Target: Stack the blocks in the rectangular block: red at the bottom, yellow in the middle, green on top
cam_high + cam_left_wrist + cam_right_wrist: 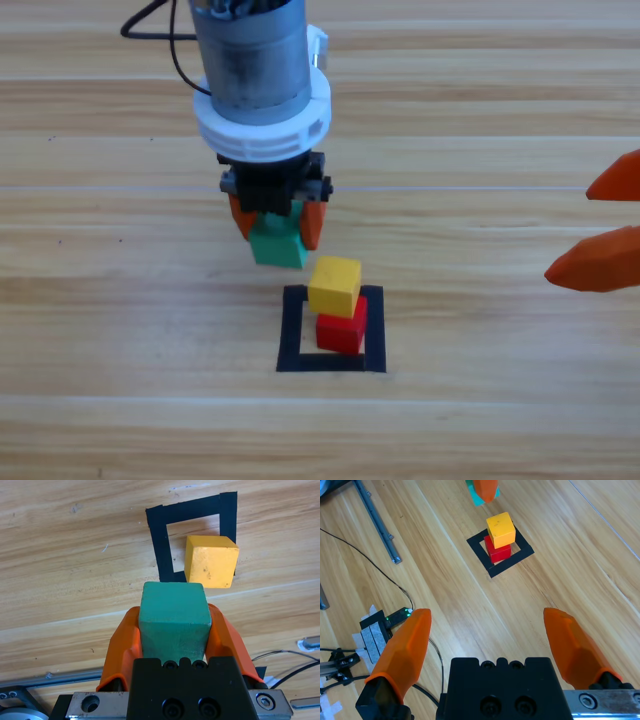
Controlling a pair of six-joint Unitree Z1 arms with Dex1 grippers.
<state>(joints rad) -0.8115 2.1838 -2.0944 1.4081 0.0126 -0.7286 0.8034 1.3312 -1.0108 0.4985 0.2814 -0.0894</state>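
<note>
The red cube (341, 332) sits inside the black tape rectangle (291, 330), and the yellow cube (334, 285) rests on top of it. Just up and left of that stack hangs the green cube (277, 245), clamped between the jaws of my left gripper (276, 222), above the table. In the left wrist view the green cube (173, 620) fills the space between the orange jaws, with the yellow cube (210, 561) and the rectangle (159, 540) beyond it. My right gripper (600, 225) waits open at the right edge. From the right wrist view, the stack (500, 537) lies far ahead.
Cables (380, 580), a metal rail (377, 522) and a small taped device (382, 625) lie off to the side in the right wrist view. Bare wooden table (480, 400) surrounds the rectangle.
</note>
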